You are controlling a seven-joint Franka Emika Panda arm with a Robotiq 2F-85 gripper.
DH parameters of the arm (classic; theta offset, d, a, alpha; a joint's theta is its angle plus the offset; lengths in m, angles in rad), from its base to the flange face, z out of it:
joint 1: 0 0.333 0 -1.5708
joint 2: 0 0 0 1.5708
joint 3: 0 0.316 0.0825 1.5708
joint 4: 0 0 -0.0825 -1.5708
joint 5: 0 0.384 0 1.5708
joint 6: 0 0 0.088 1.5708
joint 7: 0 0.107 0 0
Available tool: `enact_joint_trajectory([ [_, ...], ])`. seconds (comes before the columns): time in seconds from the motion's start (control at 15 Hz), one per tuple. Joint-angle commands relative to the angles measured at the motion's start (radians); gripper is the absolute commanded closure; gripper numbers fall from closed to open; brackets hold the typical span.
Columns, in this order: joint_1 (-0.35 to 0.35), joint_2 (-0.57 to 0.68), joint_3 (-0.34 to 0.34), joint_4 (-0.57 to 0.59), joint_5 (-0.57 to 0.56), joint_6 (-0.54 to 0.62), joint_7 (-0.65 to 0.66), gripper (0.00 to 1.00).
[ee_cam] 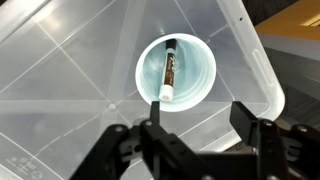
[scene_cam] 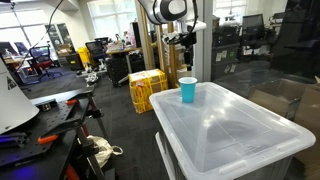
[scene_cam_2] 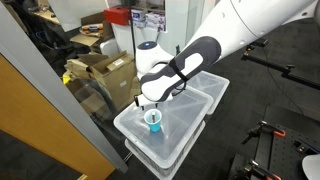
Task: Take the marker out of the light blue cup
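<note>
Gripper (ee_cam: 200, 135) hovers above cup, jaws apart, nothing between; marker (ee_cam: 168, 70) inside light blue cup (ee_cam: 196, 68), leaning, lighter end at rim; cup upright on translucent bin lid (ee_cam: 60, 60); gripper seemingly clear of rim, exterior views too small to confirm.

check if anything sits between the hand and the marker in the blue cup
Nothing visible does. In the wrist view the open hand hangs above the light blue cup, whose mouth is uncovered, with the marker leaning inside.

The marker (ee_cam: 169, 70) lay in the cup (ee_cam: 198, 68), tips at 12 and 6 o'clock. The cup stood on the bin (ee_cam: 70, 80).
</note>
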Motion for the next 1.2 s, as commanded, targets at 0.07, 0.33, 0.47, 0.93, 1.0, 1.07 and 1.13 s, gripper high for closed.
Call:
enact_joint_trajectory([
  [0.07,0.020,0.053,-0.010,0.063,0.045,-0.021,0.034,0.29],
  [0.33,0.024,0.080,-0.004,0.069,0.080,0.001,0.062,0.29],
  [0.47,0.025,0.087,-0.005,0.073,0.095,0.006,0.070,0.29],
  [0.93,0.020,0.098,-0.006,0.085,0.113,0.006,0.108,0.36],
  [1.0,0.019,0.099,-0.006,0.088,0.116,0.004,0.117,0.35],
  [1.07,0.017,0.101,-0.005,0.090,0.117,0.003,0.123,0.36],
  [1.13,0.014,0.102,-0.003,0.091,0.122,0.004,0.124,0.36],
])
